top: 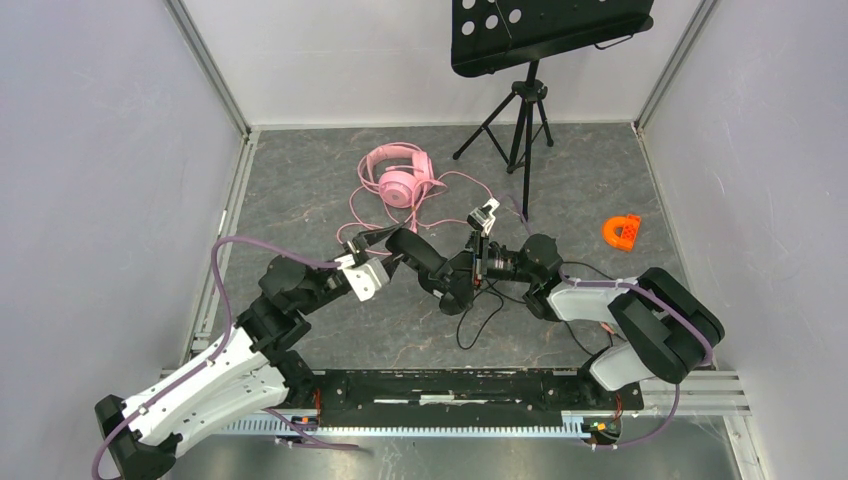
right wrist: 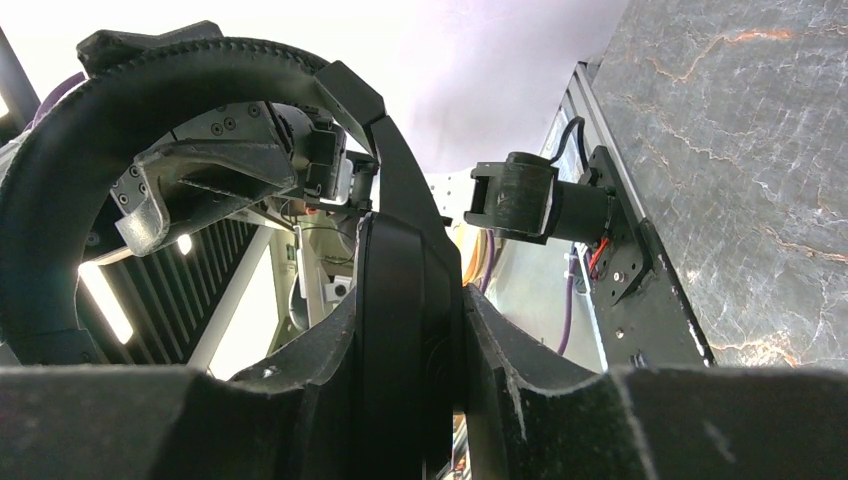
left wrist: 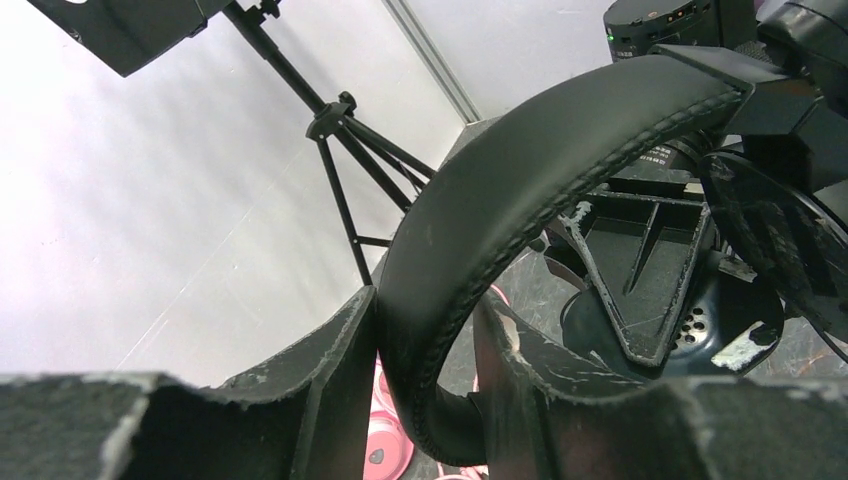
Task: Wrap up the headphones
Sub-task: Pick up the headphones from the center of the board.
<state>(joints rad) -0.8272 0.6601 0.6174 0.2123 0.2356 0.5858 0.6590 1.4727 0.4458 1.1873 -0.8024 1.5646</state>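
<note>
Item: black headset (top: 440, 265), held above mid-table between my arms. My left gripper (left wrist: 420, 390) straddles its headband, contact unclear; my right gripper (right wrist: 405, 350) clamps one earcup. Pink headset (top: 400, 178) lies farther back, its cable (top: 450, 195) looped loose. Orange piece (top: 622, 232) far right.

The black headset (top: 450, 272) is mostly in view between both arms; the music stand (top: 545, 35) is cut off by the top edge.

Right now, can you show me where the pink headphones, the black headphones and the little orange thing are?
pink headphones (top: 398, 186), top view, on an ear cup.
black headphones (left wrist: 520, 170), left wrist view, on the padded headband.
orange piece (top: 621, 232), top view, on its middle.
</note>
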